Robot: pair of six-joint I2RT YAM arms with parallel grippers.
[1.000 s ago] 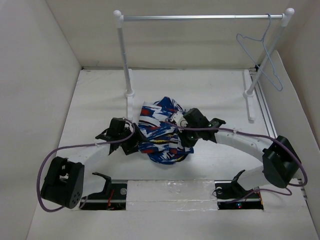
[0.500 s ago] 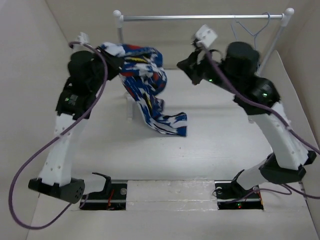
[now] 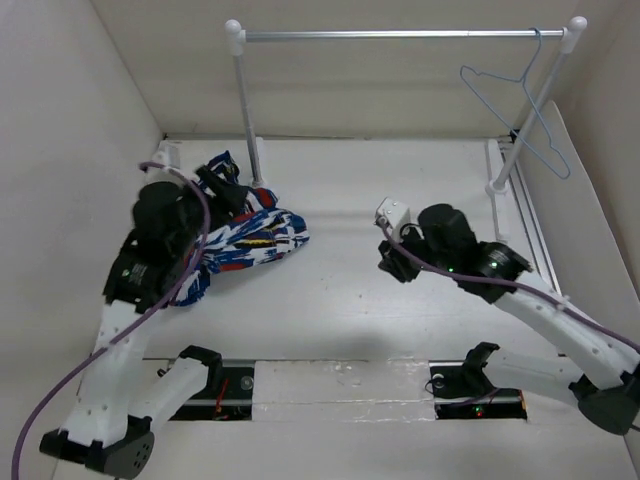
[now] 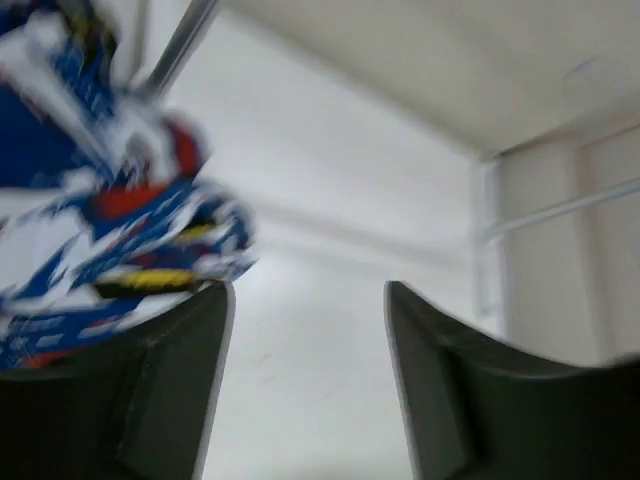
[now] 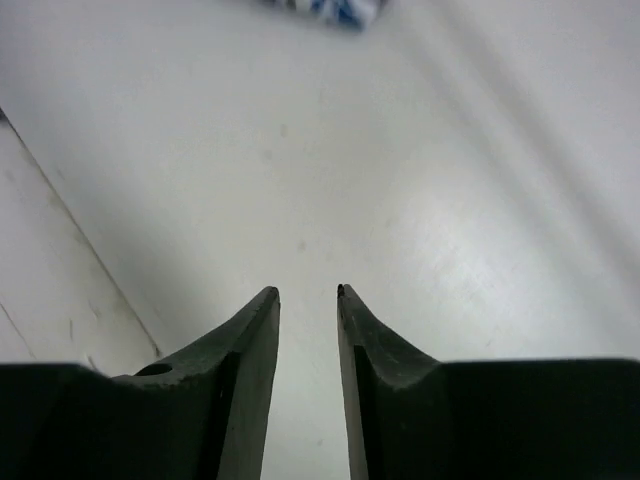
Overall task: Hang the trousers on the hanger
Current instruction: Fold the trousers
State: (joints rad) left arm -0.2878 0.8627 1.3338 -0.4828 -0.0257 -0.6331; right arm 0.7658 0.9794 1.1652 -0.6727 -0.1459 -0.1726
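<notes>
The trousers [image 3: 255, 238], printed blue, white, red and black, lie bunched on the table at the left, beside the rail's left post. My left gripper [image 3: 226, 186] hovers at their far edge, with jaws wide open and empty. In the blurred left wrist view [image 4: 308, 290] the trousers [image 4: 100, 200] sit up and to the left of the fingers. My right gripper [image 3: 386, 258] is over bare table right of centre. Its jaws [image 5: 308, 292] stand a narrow gap apart with nothing between them, and a scrap of the trousers [image 5: 325, 10] shows at the top edge. The light-blue hanger [image 3: 545, 128] hangs at the rail's right end.
A silver rail [image 3: 400, 34] on white posts [image 3: 249, 120] spans the back of the table. White walls close in the left, back and right. The right post's foot and a strip [image 3: 525, 215] run along the right side. The arm bases sit at the near edge.
Both arms have risen from low at the centre. The left arm brought the trousers over to the left and now stands open. The right arm rose above mid-table.
</notes>
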